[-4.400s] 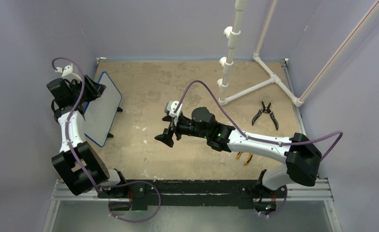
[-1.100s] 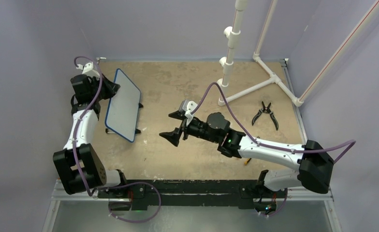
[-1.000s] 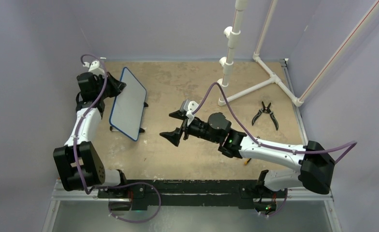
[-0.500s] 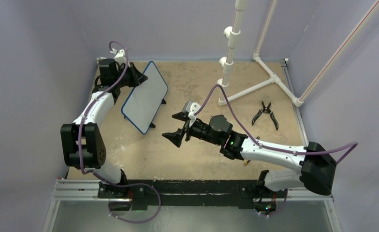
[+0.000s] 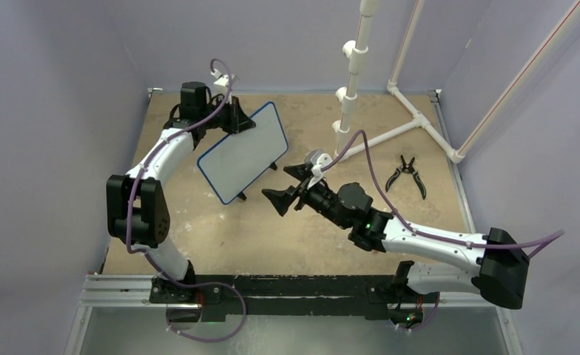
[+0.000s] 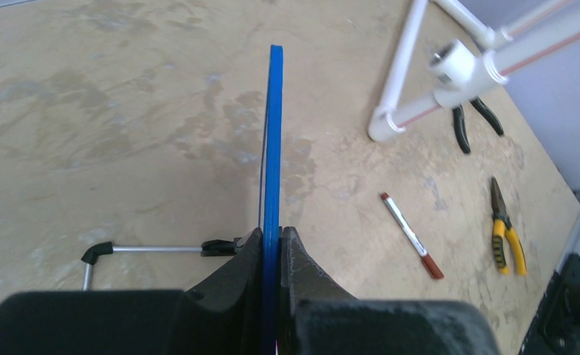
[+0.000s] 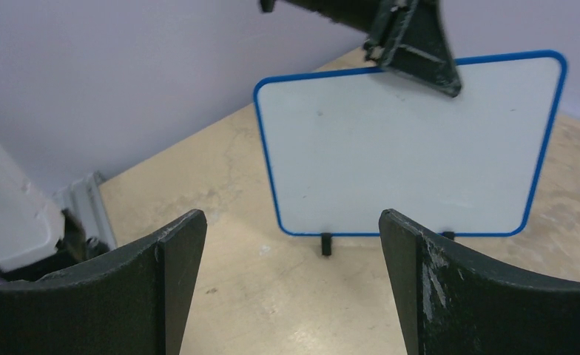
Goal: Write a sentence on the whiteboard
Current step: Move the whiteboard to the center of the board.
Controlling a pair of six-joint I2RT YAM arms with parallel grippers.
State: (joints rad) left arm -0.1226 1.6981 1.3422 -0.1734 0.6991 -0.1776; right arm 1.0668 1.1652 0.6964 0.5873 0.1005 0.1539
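The whiteboard [image 5: 243,151], white with a thin blue rim and small black feet, stands upright left of centre. My left gripper [image 5: 238,118] is shut on its top edge. In the left wrist view the board is edge-on [image 6: 274,133] between the closed fingers of my left gripper [image 6: 272,237]. My right gripper [image 5: 287,186] is open and empty, just right of the board and facing it. In the right wrist view the board's face [image 7: 409,148] is blank beyond my right gripper [image 7: 291,218]. No red sentence shows. A white marker with a dark red cap [image 6: 411,235] lies on the table.
A white PVC pipe frame [image 5: 390,111] stands at the back right and also shows in the left wrist view [image 6: 420,81]. Black pliers [image 5: 407,174] lie in front of it. Yellow-handled pliers [image 6: 507,237] lie near the marker. Purple walls close in the table.
My left arm has swung the held whiteboard from the far left toward the middle and turned its face to my right gripper. The right arm has shifted slightly right, still open.
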